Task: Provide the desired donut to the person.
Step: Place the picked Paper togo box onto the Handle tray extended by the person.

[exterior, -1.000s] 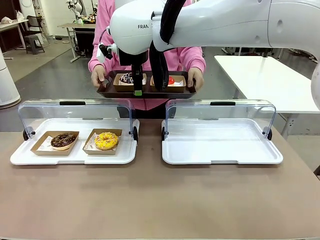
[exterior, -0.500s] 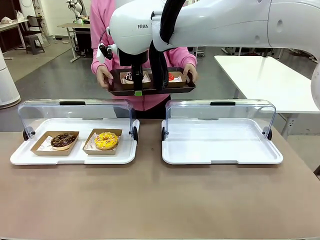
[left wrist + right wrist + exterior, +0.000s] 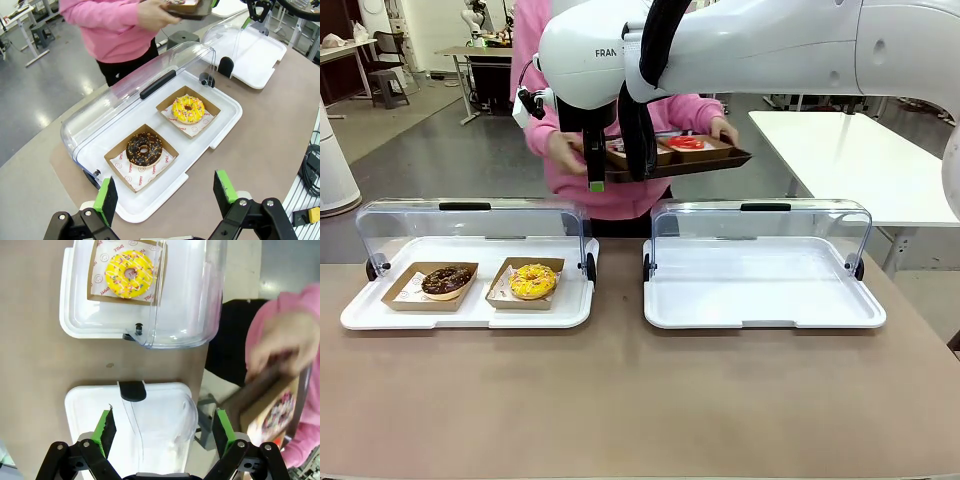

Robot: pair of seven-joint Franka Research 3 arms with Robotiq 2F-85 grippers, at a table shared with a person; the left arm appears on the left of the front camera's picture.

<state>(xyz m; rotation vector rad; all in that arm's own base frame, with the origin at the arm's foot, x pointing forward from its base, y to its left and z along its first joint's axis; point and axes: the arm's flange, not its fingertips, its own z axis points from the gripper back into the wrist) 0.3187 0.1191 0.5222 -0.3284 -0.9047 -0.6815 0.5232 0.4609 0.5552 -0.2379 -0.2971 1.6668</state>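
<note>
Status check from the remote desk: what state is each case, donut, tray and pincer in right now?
Left clear-lidded white display case: lid open.
Right clear-lidded white display case: lid open, no donuts inside.
Chocolate donut in cardboard boat: resting in left case.
Yellow sprinkled donut in cardboard boat: resting in left case.
Dark serving tray: tilted, held by the person's hand.
Left pincer: open, holding nothing.
Right pincer: open, holding nothing.

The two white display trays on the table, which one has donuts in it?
The tray on the robot's left: it holds a chocolate donut and a yellow donut, each in a cardboard boat.
</note>
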